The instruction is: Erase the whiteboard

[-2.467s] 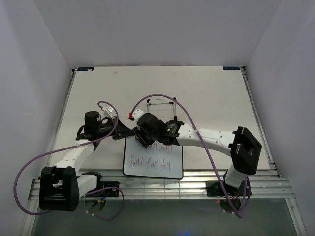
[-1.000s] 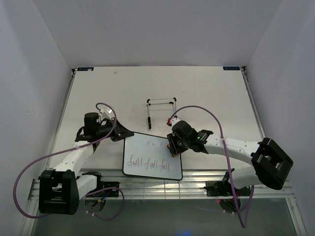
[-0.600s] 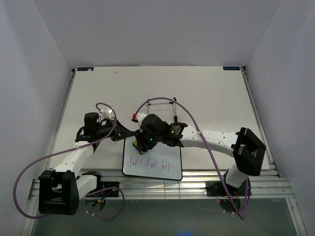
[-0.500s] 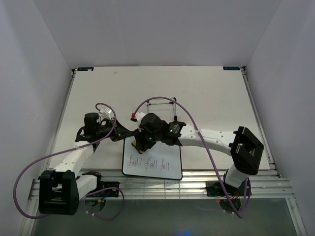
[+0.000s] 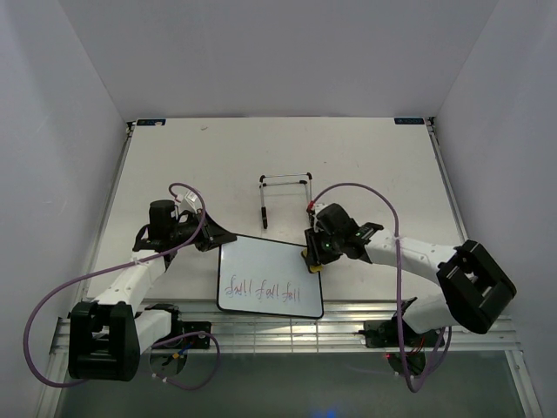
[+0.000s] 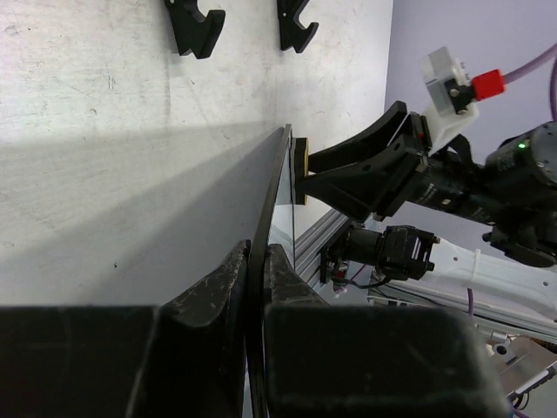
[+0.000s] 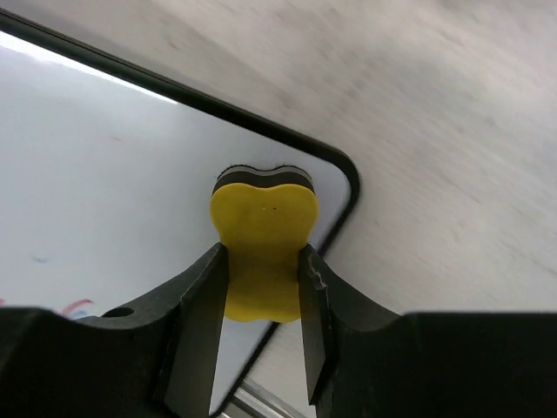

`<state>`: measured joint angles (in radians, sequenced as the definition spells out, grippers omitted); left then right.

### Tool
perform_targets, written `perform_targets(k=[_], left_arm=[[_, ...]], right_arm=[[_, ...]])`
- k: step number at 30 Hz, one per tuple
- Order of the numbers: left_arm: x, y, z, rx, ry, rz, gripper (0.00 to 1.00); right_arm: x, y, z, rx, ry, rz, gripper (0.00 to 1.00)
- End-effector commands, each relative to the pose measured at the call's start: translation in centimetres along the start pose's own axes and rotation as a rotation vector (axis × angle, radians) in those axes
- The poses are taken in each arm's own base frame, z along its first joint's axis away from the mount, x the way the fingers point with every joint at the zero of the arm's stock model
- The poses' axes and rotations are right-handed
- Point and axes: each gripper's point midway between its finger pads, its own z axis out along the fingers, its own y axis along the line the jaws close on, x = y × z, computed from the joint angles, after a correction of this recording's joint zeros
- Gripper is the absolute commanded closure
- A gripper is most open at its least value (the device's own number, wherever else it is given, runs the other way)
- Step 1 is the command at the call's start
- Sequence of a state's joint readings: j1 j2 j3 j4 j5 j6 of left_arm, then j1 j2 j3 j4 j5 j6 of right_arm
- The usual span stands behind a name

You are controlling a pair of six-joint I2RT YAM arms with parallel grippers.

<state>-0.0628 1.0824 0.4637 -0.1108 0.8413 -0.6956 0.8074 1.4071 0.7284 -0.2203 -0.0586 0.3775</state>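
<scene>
The whiteboard is held tilted at the near middle of the table, its upper left raised by my left gripper. Its upper part is wiped white and one row of red-green scribbles runs along its lower part. My left gripper is shut on the board's upper left edge; in the left wrist view the jaws pinch the thin board edge. My right gripper is shut on the yellow eraser and presses it on the board's upper right corner. The eraser also shows in the left wrist view.
The thin wire stand with black feet stands just behind the board. Purple cables loop over both arms. An aluminium rail runs along the table's near edge, close to the board's lower side.
My right gripper has swept the eraser from the board's upper left to its upper right corner. The faint marks in the top row are gone. The left gripper has not moved.
</scene>
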Motion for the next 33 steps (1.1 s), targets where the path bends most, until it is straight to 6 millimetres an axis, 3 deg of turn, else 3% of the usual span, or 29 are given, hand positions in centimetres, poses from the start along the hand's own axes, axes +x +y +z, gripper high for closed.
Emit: perform_targets(k=[1, 3, 5, 8, 12, 15, 16, 18, 20, 23, 24, 26, 27, 30, 33], left_arm=[[-1.0, -0.5, -0.1, 0.01, -0.048, 0.11, 1.0], [-1.1, -0.5, 0.0, 0.01, -0.048, 0.11, 1.0], [-1.1, -0.5, 0.0, 0.012, -0.05, 0.109, 1.0], [-0.9, -0.3, 0.0, 0.009, -0.049, 0.104, 1.0], [-0.9, -0.3, 0.0, 0.005, -0.052, 0.101, 1.0], [-0.9, -0.1, 0.0, 0.001, -0.054, 0.097, 1.0], [-0.8, -0.1, 0.0, -0.001, -0.054, 0.094, 1.0], [-0.8, -0.1, 0.0, -0.001, -0.054, 0.094, 1.0], [-0.9, 0.0, 0.0, -0.005, -0.056, 0.093, 1.0], [-0.9, -0.1, -0.1, -0.005, -0.058, 0.096, 1.0], [-0.9, -0.1, -0.1, -0.005, -0.058, 0.096, 1.0], [-0.7, 0.0, -0.1, -0.009, -0.058, 0.095, 1.0], [-0.7, 0.0, -0.2, -0.008, -0.059, 0.096, 1.0], [-0.8, 0.0, -0.1, -0.011, -0.059, 0.095, 1.0], [-0.8, 0.0, -0.1, -0.013, -0.061, 0.092, 1.0]], right_arm=[[4.2, -2.2, -0.5, 0.018, 0.096, 0.046, 0.67], [4.4, -2.1, -0.6, -0.001, 0.091, 0.044, 0.67], [3.2, -0.3, -0.8, -0.088, 0.057, 0.042, 0.68], [1.1, 3.3, -1.4, -0.195, -0.007, 0.001, 0.68], [-1.6, 10.7, -2.5, -0.337, -0.089, -0.103, 0.68], [-2.2, 14.9, -2.6, -0.399, -0.118, -0.153, 0.68], [-3.3, 16.6, -3.2, -0.425, -0.146, -0.166, 0.69], [-2.9, 18.8, -2.9, -0.447, -0.133, -0.199, 0.68], [-4.1, 20.4, -3.3, -0.464, -0.161, -0.221, 0.68], [-3.6, 18.6, -2.0, -0.38, -0.155, -0.217, 0.68], [-3.8, 17.4, -1.8, -0.337, -0.162, -0.204, 0.69], [-1.9, 14.2, -0.8, -0.244, -0.109, -0.187, 0.69], [-2.1, 12.2, -0.9, -0.18, -0.125, -0.166, 0.68], [0.4, 7.1, -0.6, -0.039, -0.071, -0.11, 0.68], [2.7, 4.1, -0.4, -0.013, -0.032, -0.066, 0.68]])
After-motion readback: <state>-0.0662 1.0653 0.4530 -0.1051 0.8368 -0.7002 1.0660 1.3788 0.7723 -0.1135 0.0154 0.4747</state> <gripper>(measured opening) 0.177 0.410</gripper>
